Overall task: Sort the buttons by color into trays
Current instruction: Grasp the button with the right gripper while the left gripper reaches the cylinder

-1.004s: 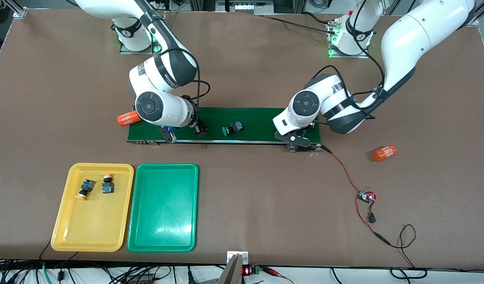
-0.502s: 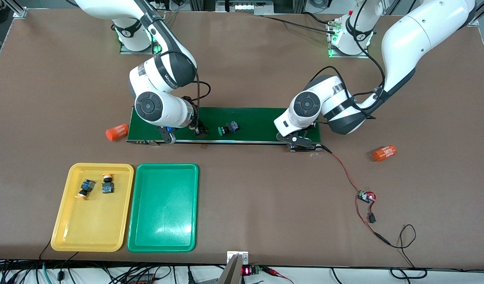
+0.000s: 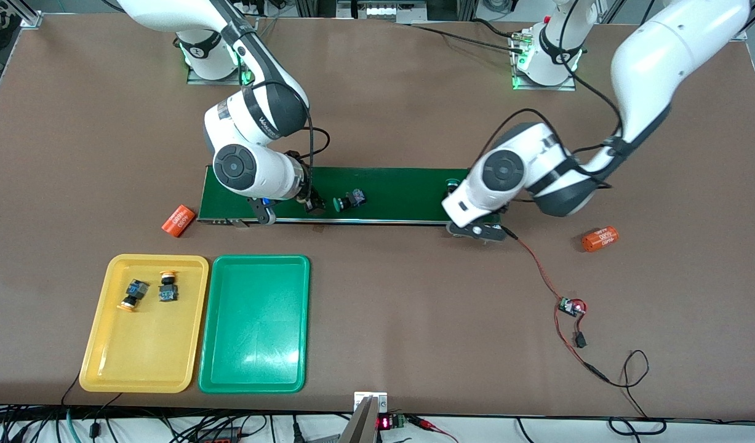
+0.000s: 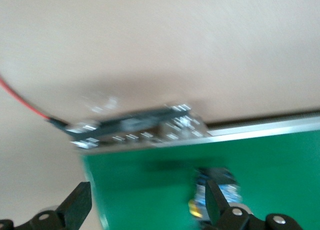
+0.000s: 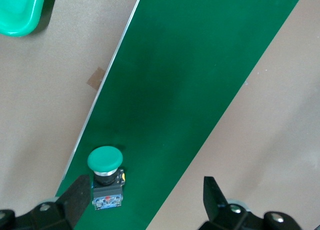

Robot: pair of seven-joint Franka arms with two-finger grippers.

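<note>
Green-capped buttons are what is left to sort: one (image 3: 347, 200) is lying on its side on the conveyor belt (image 3: 402, 184), just beside the right gripper (image 3: 291, 212), and a second (image 3: 452, 183) is peeking out on the belt at the left arm's end, partly hidden by that arm. Both yellow-capped buttons (image 3: 134, 294) (image 3: 167, 287) are lying in the yellow tray (image 3: 106, 369), while the green tray (image 3: 254, 369) beside it is holding nothing.

The right gripper is hanging well above the belt with its fingers (image 5: 76, 197) spread wide and empty — in its wrist view the green cap sits just ahead of them. The left gripper (image 3: 479, 231) is hovering over the belt's end, fingers (image 4: 80, 205) parted, gripping nothing, the second button directly beneath.

The step in hand looks like the pick of a green button. Next, the right gripper is needing to straddle the small body and close, then carry it to the green tray — nearer the camera than the belt.
</note>
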